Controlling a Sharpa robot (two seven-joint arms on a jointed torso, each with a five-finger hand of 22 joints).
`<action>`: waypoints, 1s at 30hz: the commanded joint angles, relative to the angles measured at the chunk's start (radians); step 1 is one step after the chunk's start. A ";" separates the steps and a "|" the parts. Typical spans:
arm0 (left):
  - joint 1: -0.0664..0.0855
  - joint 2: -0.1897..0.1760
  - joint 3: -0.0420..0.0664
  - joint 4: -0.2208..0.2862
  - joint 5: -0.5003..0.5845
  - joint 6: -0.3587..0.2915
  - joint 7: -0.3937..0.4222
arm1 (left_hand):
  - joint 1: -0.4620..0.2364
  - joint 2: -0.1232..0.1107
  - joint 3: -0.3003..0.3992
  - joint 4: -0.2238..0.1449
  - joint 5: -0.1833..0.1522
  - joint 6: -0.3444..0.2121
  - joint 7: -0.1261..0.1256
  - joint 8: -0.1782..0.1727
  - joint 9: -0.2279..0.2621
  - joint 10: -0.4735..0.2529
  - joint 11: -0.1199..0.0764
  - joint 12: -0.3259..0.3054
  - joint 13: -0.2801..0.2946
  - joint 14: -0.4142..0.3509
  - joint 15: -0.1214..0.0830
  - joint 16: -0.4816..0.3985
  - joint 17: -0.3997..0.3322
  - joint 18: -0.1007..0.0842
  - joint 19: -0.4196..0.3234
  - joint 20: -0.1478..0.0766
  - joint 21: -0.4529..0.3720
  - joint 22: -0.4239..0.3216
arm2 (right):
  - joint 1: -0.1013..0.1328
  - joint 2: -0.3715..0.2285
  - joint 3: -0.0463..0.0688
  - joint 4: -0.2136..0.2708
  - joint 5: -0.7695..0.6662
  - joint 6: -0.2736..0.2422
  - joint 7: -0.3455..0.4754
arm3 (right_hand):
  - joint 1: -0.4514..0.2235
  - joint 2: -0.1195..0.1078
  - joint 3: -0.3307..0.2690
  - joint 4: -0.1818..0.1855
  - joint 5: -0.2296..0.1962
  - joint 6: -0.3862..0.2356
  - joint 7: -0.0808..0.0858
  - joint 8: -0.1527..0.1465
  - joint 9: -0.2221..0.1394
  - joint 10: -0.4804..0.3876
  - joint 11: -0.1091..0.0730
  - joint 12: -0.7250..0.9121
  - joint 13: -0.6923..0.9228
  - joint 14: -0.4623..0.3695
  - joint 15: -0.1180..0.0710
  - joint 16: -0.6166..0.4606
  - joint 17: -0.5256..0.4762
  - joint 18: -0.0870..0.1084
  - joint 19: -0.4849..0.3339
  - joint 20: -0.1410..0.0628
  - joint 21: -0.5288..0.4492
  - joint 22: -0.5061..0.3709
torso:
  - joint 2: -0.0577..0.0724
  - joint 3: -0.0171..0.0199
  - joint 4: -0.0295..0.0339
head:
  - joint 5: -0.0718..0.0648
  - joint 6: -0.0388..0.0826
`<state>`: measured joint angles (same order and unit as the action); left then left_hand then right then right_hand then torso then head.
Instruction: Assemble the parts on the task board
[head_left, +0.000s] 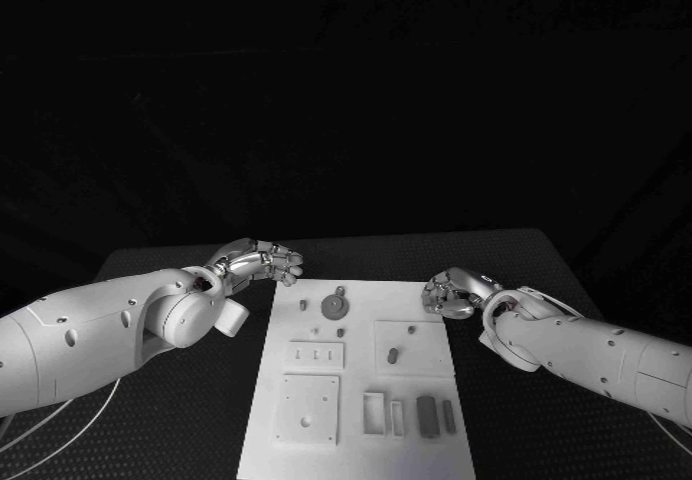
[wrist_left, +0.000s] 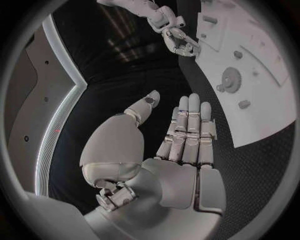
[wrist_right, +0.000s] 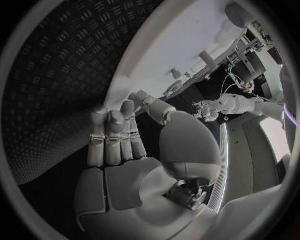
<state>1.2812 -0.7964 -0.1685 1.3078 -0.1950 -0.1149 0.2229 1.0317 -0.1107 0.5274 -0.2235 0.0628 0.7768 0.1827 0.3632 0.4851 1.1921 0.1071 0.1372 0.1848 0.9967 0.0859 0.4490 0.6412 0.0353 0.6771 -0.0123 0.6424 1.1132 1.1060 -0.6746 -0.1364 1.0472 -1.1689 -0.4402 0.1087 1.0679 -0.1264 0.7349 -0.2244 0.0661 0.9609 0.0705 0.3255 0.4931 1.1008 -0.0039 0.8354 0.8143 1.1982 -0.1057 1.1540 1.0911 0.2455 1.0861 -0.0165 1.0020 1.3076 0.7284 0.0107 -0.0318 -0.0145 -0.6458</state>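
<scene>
Currently the left hand (head_left: 257, 263) hovers empty, fingers part open, and the right hand is down at the board's edge, fingers closed, both flanking the task board (head_left: 361, 440) at 6 o'clock; small parts (head_left: 427, 415) risk slipping from a mis-aimed pinch.

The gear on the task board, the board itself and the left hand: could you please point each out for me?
gear (head_left: 335, 304), head view, on its round face.
task board (head_left: 433, 440), head view, on a bare patch near its right edge.
left hand (wrist_left: 187, 142), left wrist view, on its straightened fingers.
</scene>
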 joint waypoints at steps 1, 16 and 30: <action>0.001 0.002 0.001 0.007 -0.032 0.024 -0.011 | -0.015 0.000 0.001 0.010 -0.005 0.018 -0.003 0.008 0.003 0.014 -0.003 0.006 0.003 0.000 0.001 -0.006 0.002 0.014 -0.009 0.001 0.005 -0.002 | 0.021 -0.003 0.004 0.025 -0.052 -0.046 -0.034 | -0.013 -0.001 0.006 0.004 0.012 0.045 0.034 0.005 0.004 0.009 -0.001 0.003 -0.002 0.007 -0.004 0.006 0.000 0.016 0.007 -0.003 0.005 0.015 | 0.000 -0.0005 -0.0005 | 0.000 0.004; 0.002 0.038 0.002 0.050 -0.106 0.022 -0.160 | -0.254 0.002 -0.132 0.099 -0.013 0.056 -0.019 -0.011 -0.011 0.030 -0.013 0.003 0.010 -0.004 -0.001 -0.016 0.011 0.021 -0.022 -0.003 0.003 -0.024 | 0.116 -0.003 0.009 0.188 -0.152 -0.049 -0.154 | -0.056 -0.032 -0.007 0.029 -0.002 0.059 0.027 0.008 0.010 0.028 -0.008 -0.001 -0.012 0.024 -0.011 0.005 -0.002 0.016 0.025 -0.015 0.008 0.011 | -0.006 -0.0064 0.0019 | 0.003 0.025; 0.002 0.083 0.002 0.065 -0.167 -0.001 -0.227 | -0.299 0.007 -0.185 0.091 -0.013 0.045 -0.013 -0.030 -0.020 0.021 -0.010 -0.007 0.010 -0.001 -0.004 -0.015 0.019 0.032 -0.022 -0.003 0.003 -0.035 | 0.119 0.056 0.009 0.266 -0.186 0.007 -0.197 | -0.066 -0.049 -0.023 0.032 -0.004 0.042 0.030 -0.004 0.007 0.038 -0.006 0.011 -0.003 0.034 -0.010 0.015 0.003 0.016 0.033 -0.021 0.015 0.014 | -0.008 -0.0092 0.0041 | 0.023 0.039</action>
<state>1.2822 -0.7193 -0.1675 1.3705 -0.3275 -0.1093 0.0289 0.7393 -0.1053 0.3446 -0.1311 0.0532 0.8282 0.1702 0.3387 0.4660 1.2214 0.0986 0.1345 0.1958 0.9967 0.0859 0.4341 0.6587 0.0539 0.6590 -0.0159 0.6465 1.0791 1.2255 -0.6223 -0.1274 1.3072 -1.3259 -0.4699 -0.0618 1.0027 -0.1685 0.7184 -0.1902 0.0658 0.9814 0.0716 0.3248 0.5028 1.1318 -0.0093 0.8399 0.8070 1.2246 -0.1148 1.1642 1.0916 0.2408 1.1132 -0.0363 1.0127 1.3082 0.7193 0.0009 -0.0270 0.0053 -0.6088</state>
